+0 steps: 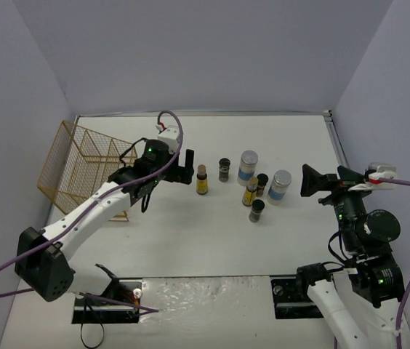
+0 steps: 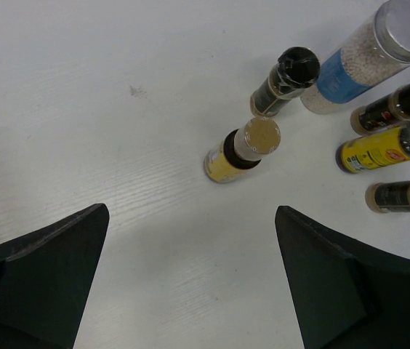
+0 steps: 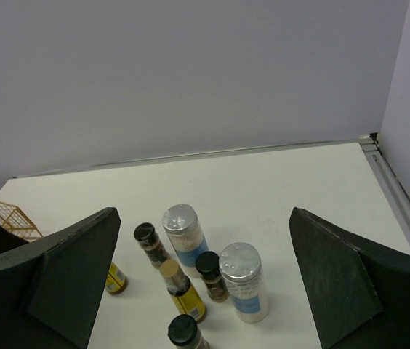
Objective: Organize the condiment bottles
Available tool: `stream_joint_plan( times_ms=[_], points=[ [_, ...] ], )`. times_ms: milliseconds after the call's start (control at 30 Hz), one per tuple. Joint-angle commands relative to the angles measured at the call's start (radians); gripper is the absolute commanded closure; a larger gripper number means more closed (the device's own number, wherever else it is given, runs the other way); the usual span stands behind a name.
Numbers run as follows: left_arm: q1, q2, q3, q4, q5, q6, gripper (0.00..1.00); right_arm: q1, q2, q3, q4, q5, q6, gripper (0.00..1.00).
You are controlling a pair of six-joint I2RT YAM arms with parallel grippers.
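Both end effectors are spread wide and you're holding nothing. The right end effector point(image 1: 328, 182) hovers at 3 o'clock of the bottle cluster, tips facing it, well apart. Nearest you in the cluster is a short dark jar point(image 1: 256, 210) with a black lid. At its 12 o'clock is a slim yellow bottle point(image 1: 250, 192), at 2 o'clock a clear grey-lidded jar point(image 1: 279, 187), and a second dark jar point(image 1: 262, 182) stands between those two. Farther back is the other clear jar point(image 1: 247, 167), blue label, with a third dark jar point(image 1: 224, 169) at its 9 o'clock. The second yellow bottle point(image 1: 202, 179) stands alone at the cluster's 9 o'clock, just ahead of the left end effector point(image 1: 185, 169), untouched. All seven are upright on the white counter point(image 1: 190, 240). The gold wire rack point(image 1: 81, 163) sits at the counter's 9 o'clock edge
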Motion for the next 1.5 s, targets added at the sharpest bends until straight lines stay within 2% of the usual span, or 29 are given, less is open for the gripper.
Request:
stream_joint_plan(
  times_ms=[0,267,500,600,700,767,933,967,1200,1400,1467],
  points=[
    [-0.075,0.112,0.125,0.133,-0.171,0.021,0.03,0.007,0.002,0.006,0.057,-0.003,-0.002,0.00],
    [-0.113,0.259,0.197,0.172,-0.159,0.005,0.04,0.006,-0.009,0.014,0.030,0.027,-0.019,0.00],
    [-0.123,0.315,0.197,0.183,-0.176,-0.024,0.21,0.007,-0.019,0.010,0.018,0.045,-0.026,0.00],
    [-0.132,0.330,0.193,0.188,-0.178,-0.026,0.36,0.007,-0.019,0.009,0.012,0.050,-0.026,0.00],
    [-0.140,0.346,0.199,0.186,-0.182,-0.024,0.43,0.007,-0.021,0.007,0.011,0.052,-0.026,0.00],
    [-0.143,0.351,0.204,0.179,-0.186,-0.019,0.54,0.006,-0.019,0.007,0.011,0.052,-0.026,0.00],
    [-0.145,0.318,0.213,0.163,-0.204,-0.009,0.95,0.007,-0.021,0.008,0.010,0.054,-0.026,0.00],
    [-0.145,0.305,0.215,0.154,-0.210,-0.006,0.99,0.007,-0.021,0.006,0.009,0.053,-0.026,0.00],
    [-0.144,0.149,0.264,-0.007,-0.324,0.009,1.00,0.007,-0.012,0.010,0.008,0.038,-0.014,0.00],
    [-0.123,0.019,0.332,-0.159,-0.574,0.045,1.00,0.007,0.002,0.022,0.009,0.019,-0.011,0.00],
    [-0.085,-0.013,0.360,-0.204,-0.640,0.050,1.00,0.007,0.005,0.025,0.010,0.015,-0.011,0.00]
  ],
)
